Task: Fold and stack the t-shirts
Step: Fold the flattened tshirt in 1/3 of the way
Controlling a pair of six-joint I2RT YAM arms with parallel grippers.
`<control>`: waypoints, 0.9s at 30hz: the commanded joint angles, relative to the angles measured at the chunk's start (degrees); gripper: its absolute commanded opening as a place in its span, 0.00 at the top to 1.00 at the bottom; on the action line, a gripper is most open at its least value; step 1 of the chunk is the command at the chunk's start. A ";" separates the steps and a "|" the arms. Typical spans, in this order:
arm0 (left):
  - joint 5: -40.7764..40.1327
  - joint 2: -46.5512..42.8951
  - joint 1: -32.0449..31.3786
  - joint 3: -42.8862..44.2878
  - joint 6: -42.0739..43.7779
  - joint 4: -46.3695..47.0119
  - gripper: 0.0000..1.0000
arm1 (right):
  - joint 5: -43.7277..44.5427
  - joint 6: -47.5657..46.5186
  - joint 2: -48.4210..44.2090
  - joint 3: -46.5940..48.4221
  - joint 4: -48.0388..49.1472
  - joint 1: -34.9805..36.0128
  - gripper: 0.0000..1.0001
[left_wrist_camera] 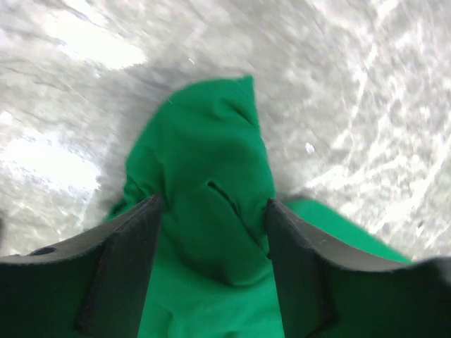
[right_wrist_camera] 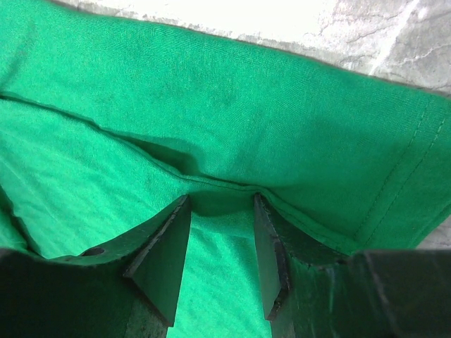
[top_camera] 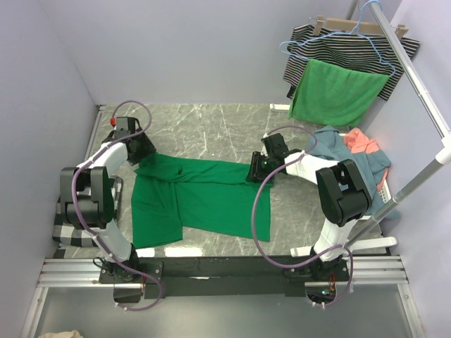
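Both wrist views showed my left gripper (left_wrist_camera: 211, 211) and right gripper (right_wrist_camera: 220, 232) partly open, straddling raised folds of the green t-shirt (top_camera: 201, 201) spread on the table (top_camera: 211, 127), positioned to pinch opposite edges for folding.

T-shirt (top_camera: 204, 201) spread at frame centre on table (top_camera: 211, 127); shirt pile (top_camera: 356, 151) placed at right; hung cloths (top_camera: 338, 88) at upper right.

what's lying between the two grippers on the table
The green t-shirt spans the whole stretch from left gripper to right gripper, seen in the top view.
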 commanded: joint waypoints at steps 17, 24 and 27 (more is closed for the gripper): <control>6.06 4.22 1.75 0.89 -1.91 6.19 0.99 | -0.25 -0.99 1.96 1.21 -2.88 0.83 0.52; 12.29 1.07 1.84 0.98 -1.29 5.58 0.99 | -0.16 -0.72 1.87 0.59 -2.61 0.83 0.52; 14.05 -2.53 1.84 0.54 -0.94 4.53 0.99 | 0.10 -0.72 1.70 0.50 -2.53 0.83 0.52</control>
